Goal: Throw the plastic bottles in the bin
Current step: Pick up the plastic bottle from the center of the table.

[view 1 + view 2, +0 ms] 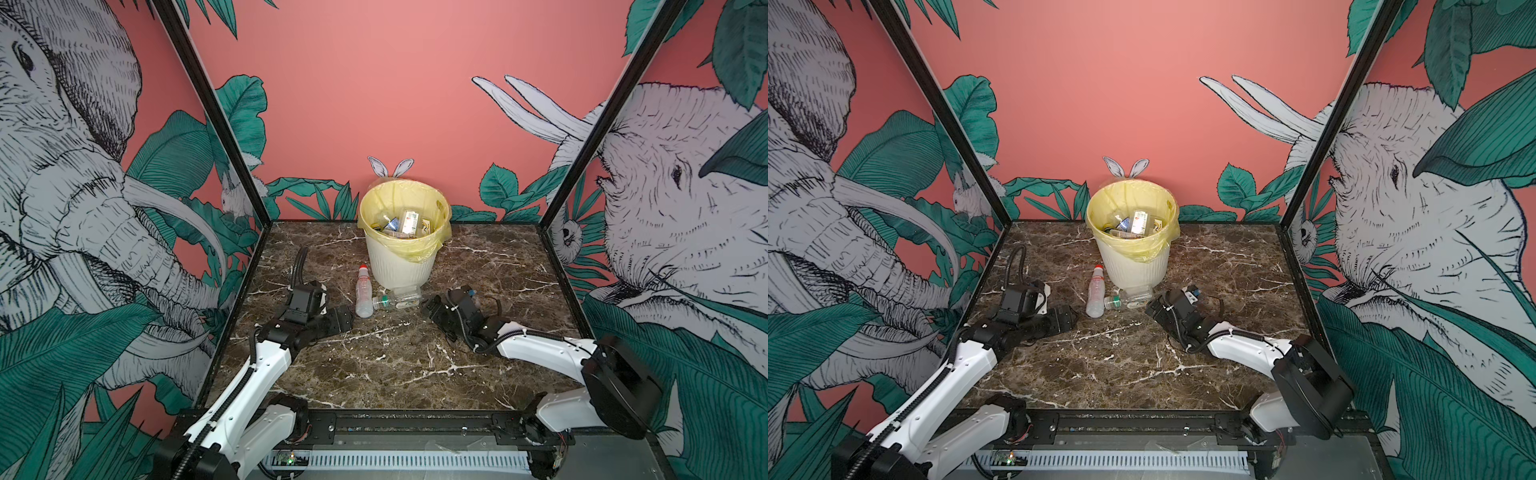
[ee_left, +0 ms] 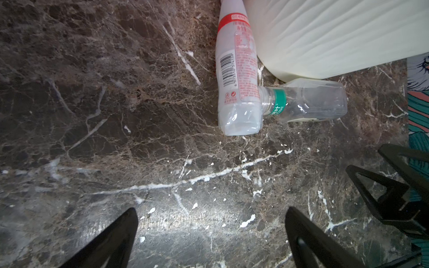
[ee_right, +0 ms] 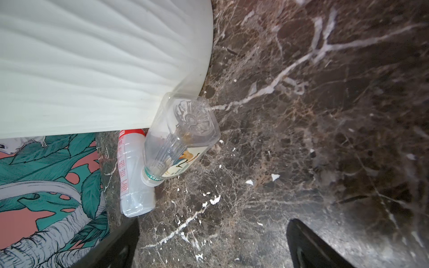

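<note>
taking 12 o'clock as straight away from my base, both my arms lie low on the marble table (image 1: 374, 365). my left gripper (image 2: 211, 210) has its jaws spread wide and holds nothing. my right gripper (image 3: 212, 221) is the same, wide apart and empty.

between them, just past my fingertips, two plastic bottles remain on the table. the red-capped bottle (image 1: 363, 293) lies pointing toward 12 o'clock. the clear green-banded bottle (image 1: 397, 300) lies at its 3 o'clock, neck touching its side and body resting against the foot of the bin (image 1: 399, 266). the bin stands at 12 o'clock, near the back wall (image 1: 374, 104).

the binned bottles (image 1: 405, 224) are heaped inside the yellow liner (image 1: 419, 249), so i judge the task nearly done, with these two left.

only the top views look into the bin; my wrist cameras see just its ribbed wall. the left wrist view shows the barcode (image 2: 228, 69) on the red-capped bottle and catches my right gripper's fingers (image 2: 383, 197). only the right wrist view shows the clear bottle's moulded base.
</note>
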Robot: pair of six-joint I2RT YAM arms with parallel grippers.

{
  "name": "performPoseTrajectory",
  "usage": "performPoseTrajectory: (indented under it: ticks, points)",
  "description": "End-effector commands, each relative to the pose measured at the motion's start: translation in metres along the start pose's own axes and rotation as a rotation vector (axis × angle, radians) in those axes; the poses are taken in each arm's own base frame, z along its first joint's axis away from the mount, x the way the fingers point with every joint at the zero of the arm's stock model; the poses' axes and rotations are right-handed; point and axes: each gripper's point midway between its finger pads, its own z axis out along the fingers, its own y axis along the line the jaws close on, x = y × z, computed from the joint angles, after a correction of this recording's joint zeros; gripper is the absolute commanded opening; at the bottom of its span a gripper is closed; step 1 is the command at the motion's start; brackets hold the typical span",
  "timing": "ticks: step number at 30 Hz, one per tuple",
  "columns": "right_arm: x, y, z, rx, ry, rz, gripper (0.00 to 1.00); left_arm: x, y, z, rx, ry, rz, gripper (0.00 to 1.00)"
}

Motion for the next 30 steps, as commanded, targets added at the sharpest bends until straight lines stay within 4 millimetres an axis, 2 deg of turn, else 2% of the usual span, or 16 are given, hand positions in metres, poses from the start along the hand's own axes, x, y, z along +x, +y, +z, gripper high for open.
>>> performPoseTrajectory:
  ticks: [1,13,21,26,30]
  points:
    - [-0.016,0.029,0.000,-0.076,-0.087,0.152,0.99,0.002,0.008,-0.003,-0.023,-0.019,-0.001,0.99]
    - [-0.010,0.050,0.029,-0.103,-0.101,0.237,0.98,0.003,0.007,0.000,-0.017,-0.006,-0.011,0.99]
    - [-0.004,0.051,0.054,-0.102,-0.099,0.252,0.97,0.006,0.010,-0.003,-0.039,0.008,-0.004,0.99]
    - [-0.009,0.045,0.065,-0.223,-0.163,0.321,0.95,0.009,0.010,-0.004,-0.033,0.018,-0.011,0.99]
    - [-0.003,0.047,0.076,-0.228,-0.140,0.315,0.95,0.010,0.015,-0.003,-0.057,0.017,-0.011,0.99]
